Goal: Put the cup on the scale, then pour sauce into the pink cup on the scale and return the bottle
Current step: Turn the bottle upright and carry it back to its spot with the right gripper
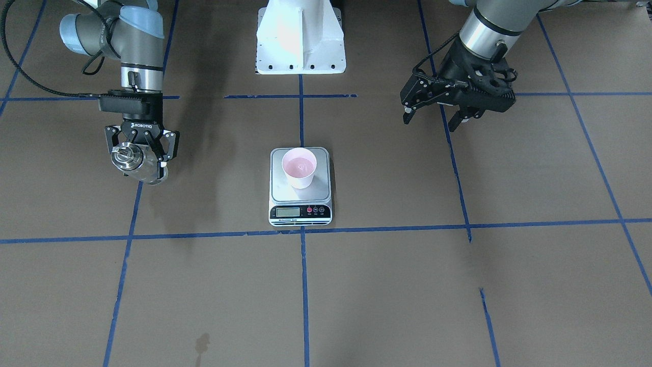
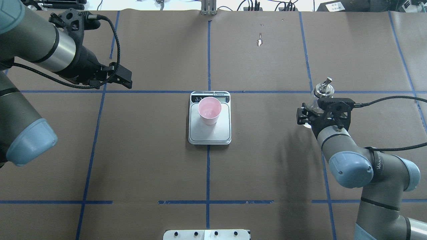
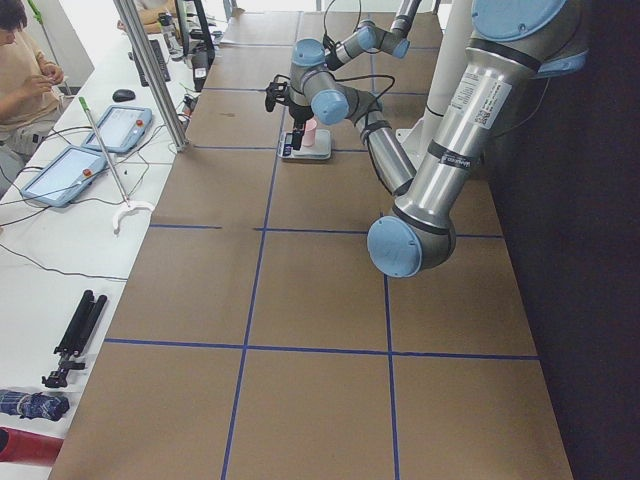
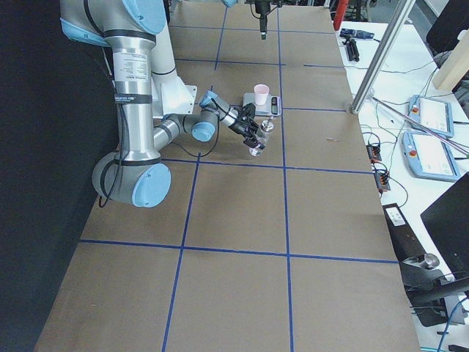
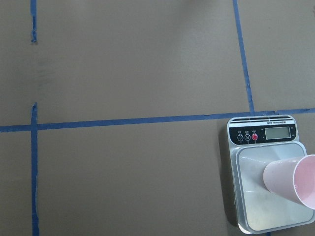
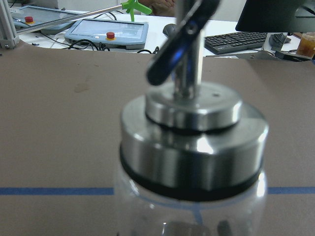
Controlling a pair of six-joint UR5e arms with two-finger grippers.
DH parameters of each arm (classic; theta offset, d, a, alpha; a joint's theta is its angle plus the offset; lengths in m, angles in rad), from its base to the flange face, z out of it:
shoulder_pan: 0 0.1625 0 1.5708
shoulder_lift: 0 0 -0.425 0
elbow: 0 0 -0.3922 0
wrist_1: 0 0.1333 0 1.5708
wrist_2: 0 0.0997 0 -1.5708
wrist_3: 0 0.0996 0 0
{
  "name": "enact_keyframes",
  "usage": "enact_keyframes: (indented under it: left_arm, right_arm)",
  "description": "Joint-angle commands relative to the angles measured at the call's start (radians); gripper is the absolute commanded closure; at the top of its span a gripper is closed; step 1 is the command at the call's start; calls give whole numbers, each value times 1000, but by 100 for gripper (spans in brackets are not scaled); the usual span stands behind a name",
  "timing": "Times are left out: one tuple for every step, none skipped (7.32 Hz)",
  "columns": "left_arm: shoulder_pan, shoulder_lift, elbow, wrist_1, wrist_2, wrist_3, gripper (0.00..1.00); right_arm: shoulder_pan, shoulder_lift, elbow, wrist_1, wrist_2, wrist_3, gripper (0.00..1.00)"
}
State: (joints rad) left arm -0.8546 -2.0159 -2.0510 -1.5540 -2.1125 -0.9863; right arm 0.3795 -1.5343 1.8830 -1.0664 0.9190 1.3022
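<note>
The pink cup (image 1: 299, 167) stands upright on the silver scale (image 1: 300, 209) at the table's middle; both also show in the overhead view, cup (image 2: 209, 110) on scale (image 2: 210, 136), and in the left wrist view, cup (image 5: 290, 179) on scale (image 5: 246, 142). My right gripper (image 1: 142, 164) is shut on the clear glass bottle (image 1: 127, 156) with its silver cap and spout, low over the table, well to the side of the scale. The bottle (image 6: 192, 142) fills the right wrist view. My left gripper (image 1: 432, 120) is open and empty, raised on the scale's other side.
The white robot base (image 1: 300, 35) stands behind the scale. Blue tape lines cross the brown paper. A small dark stain (image 1: 202, 344) marks the paper near the operators' edge. Tablets (image 4: 429, 154) and cables lie on the side bench.
</note>
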Motion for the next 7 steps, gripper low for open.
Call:
enact_keyframes:
  left_arm:
    - [0, -3, -2, 0, 0, 0, 1]
    - [-1, -3, -8, 0, -1, 0, 1]
    - [-1, 0, -11, 0, 0, 0, 1]
    - [-1, 5, -20, 2, -1, 0, 1]
    - [-1, 6, -23, 3, -1, 0, 1]
    - [-1, 5, -25, 3, 0, -2, 1]
    - [-1, 5, -28, 5, 0, -5, 1]
  right_arm:
    - [-2, -4, -67, 83, -51, -3, 100]
    - [-4, -4, -68, 86, -105, -1, 100]
    - [-5, -4, -67, 88, -121, 14, 100]
    - [-5, -7, -85, 89, -143, 28, 100]
    - [-39, 2, -132, 117, -178, 61, 100]
    - [-50, 14, -174, 184, -189, 57, 100]
    - [-50, 20, -179, 206, -189, 49, 100]
